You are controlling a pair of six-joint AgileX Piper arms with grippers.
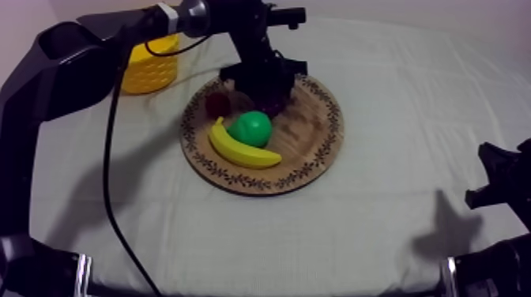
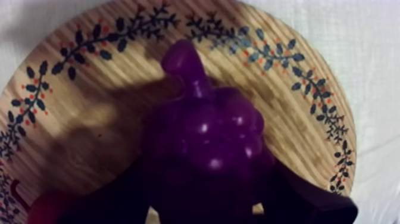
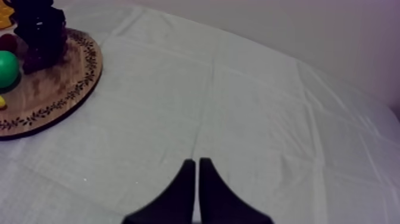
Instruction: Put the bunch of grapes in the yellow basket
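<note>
Left gripper (image 2: pixel 205 182) down over the wooden board (image 2: pixel 89 119), fingers (image 2: pixel 300 199) closed against both flanks of the bunch of grapes (image 2: pixel 205 134), stem end pointing away from the wrist. The grip is low across the broad body, likely so the lumpy bunch cannot slip out. Bunch at the board's far side, near the small red fruit (image 1: pixel 217 101); lifted or resting, cannot tell. Pear (image 1: pixel 254 126) and banana (image 1: pixel 241 148) lie together toward the front, apart from the gripper. Yellow basket (image 1: pixel 148 67) stands just beside the board on the left arm's side: a short carry, probably why this arm works. Right gripper (image 3: pixel 196 184) parked over bare cloth (image 3: pixel 268 107), fingers together on nothing, well apart from the board
</note>
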